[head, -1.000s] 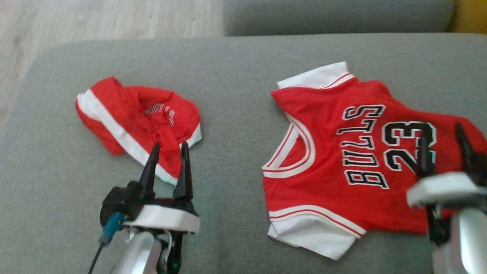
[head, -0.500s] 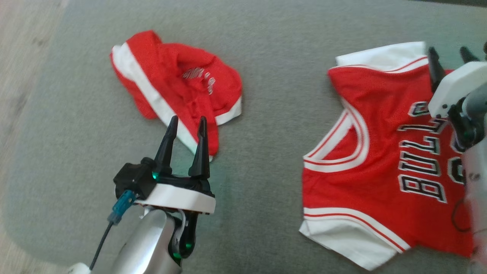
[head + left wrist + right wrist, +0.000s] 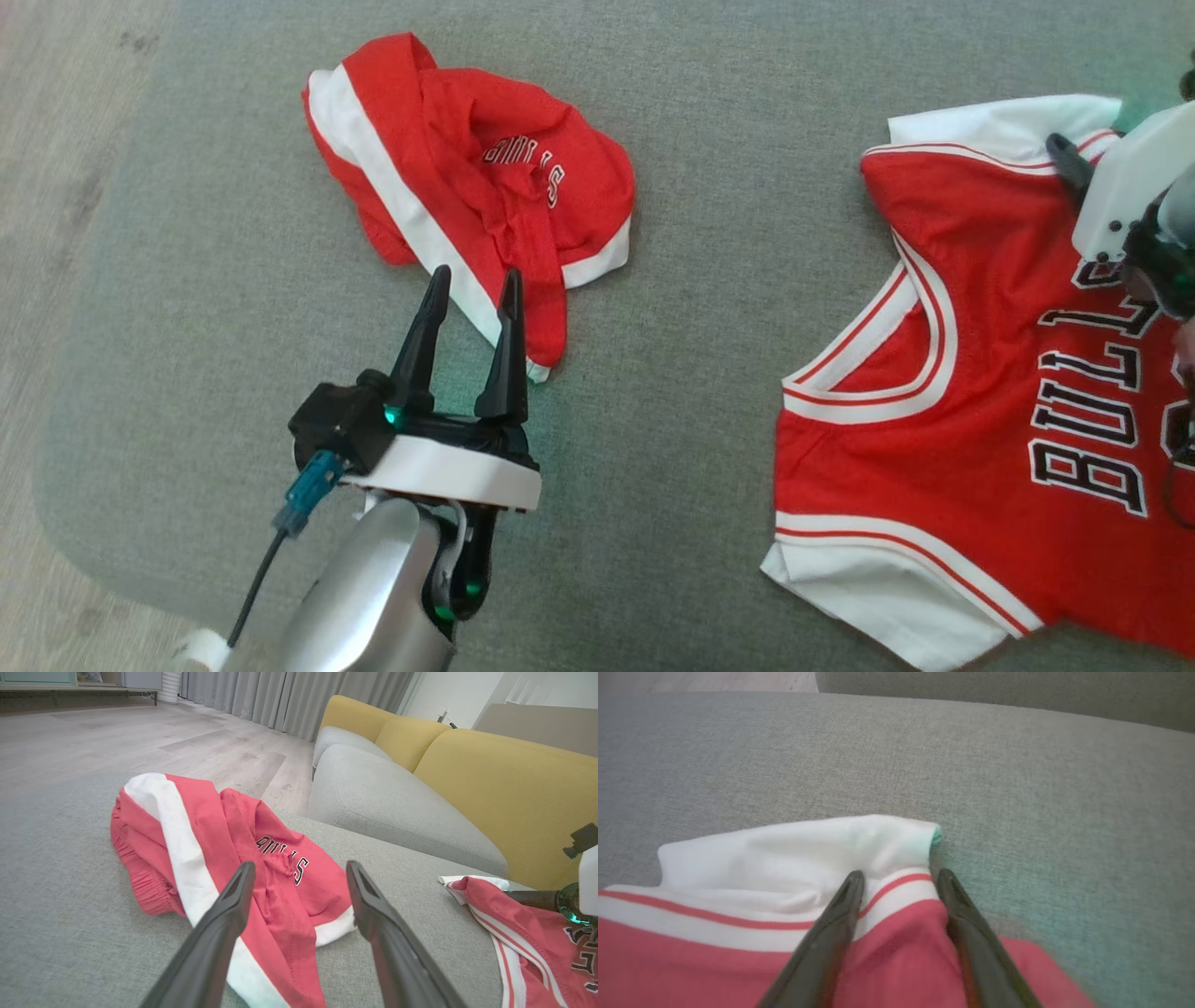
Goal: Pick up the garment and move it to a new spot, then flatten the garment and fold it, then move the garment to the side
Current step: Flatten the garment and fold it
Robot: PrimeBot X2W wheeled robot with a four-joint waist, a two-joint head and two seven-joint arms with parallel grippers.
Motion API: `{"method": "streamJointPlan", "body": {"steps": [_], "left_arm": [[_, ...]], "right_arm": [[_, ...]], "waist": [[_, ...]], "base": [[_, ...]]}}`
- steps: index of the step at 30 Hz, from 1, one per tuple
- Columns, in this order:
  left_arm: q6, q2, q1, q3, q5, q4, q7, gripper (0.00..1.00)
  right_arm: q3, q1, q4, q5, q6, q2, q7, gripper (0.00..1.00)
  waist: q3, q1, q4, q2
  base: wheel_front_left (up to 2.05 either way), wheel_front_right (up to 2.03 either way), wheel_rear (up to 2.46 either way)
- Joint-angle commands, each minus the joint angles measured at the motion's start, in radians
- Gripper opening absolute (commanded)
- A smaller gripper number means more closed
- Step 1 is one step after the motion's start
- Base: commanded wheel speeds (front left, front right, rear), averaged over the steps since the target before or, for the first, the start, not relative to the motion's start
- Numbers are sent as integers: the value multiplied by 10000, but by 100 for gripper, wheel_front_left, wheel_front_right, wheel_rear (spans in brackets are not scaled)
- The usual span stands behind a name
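A red jersey (image 3: pixel 980 373) lettered BULLS is spread flat at the right of the head view, on a grey cushion (image 3: pixel 700 280), with its white-trimmed neckline turned toward the frame's centre and one white sleeve at the upper right. A pair of red shorts (image 3: pixel 467 187) with a white side stripe is seen crumpled at the upper left of that view, well apart from the jersey.

In the right wrist view the right gripper (image 3: pixel 899 874) is starting to close, its jaws still parted – nothing clamped yet – and its two dark fingers are placed either side of the jersey's red-and-white striped band, just below the white sleeve; whether the cloth is touched cannot be told.

The left gripper (image 3: pixel 475 275) is seen at the lower left of the head view, likewise spread wide and empty, with its fingertips set over the lower end of the shorts – the white stripe runs between them. Pale wood floor (image 3: pixel 56 187) is visible along the left edge, and a yellow backrest (image 3: pixel 490 788) at the right of the left wrist view.
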State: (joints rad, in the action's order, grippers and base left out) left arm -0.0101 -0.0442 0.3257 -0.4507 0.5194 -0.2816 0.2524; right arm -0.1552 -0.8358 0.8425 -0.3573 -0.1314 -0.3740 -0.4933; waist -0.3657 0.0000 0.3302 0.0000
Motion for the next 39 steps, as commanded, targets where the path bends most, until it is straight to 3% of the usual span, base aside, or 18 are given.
{"method": "streamJointPlan", "body": {"steps": [1,6,12,20,24,26,33,39], "left_arm": [[-60,-60,241,271,12,336,93,100],[-56,-60,271,315,26,349,93,100],[-70,-60,315,215,148,423,93,100],[-124,-60,337,98,379,474,93,100],[-150,-60,320,113,451,493,93,100],[-160,-60,317,111,473,496,93,100],[-232,-60,326,210,455,543,93,100],[-188,-60,270,487,164,533,93,100]], "right_arm": [[-552,98,-237,-395,7,-84,-64,0],[-932,-390,-663,-1068,7,-479,1014,0],[-1166,-1251,-765,-1101,7,-901,2313,0],[-1323,-2820,-171,89,7,-1274,4318,0],[-1138,-3549,703,1101,7,-1206,5059,0],[-1109,-3672,1179,1606,7,-1172,5114,100],[-484,-3630,2181,2191,7,-751,6111,100],[-126,-2809,2043,2212,7,-96,7348,100]], "waist": [[-32,0,-13,0],[-103,0,15,0],[-165,0,180,0],[-181,0,644,0],[-178,0,823,0],[-182,0,852,0],[23,0,604,0],[627,0,-124,0]], "base": [[0,0,0],[0,0,0],[0,0,0],[0,0,0],[0,0,0],[0,0,0],[0,0,0],[0,0,0]]}}
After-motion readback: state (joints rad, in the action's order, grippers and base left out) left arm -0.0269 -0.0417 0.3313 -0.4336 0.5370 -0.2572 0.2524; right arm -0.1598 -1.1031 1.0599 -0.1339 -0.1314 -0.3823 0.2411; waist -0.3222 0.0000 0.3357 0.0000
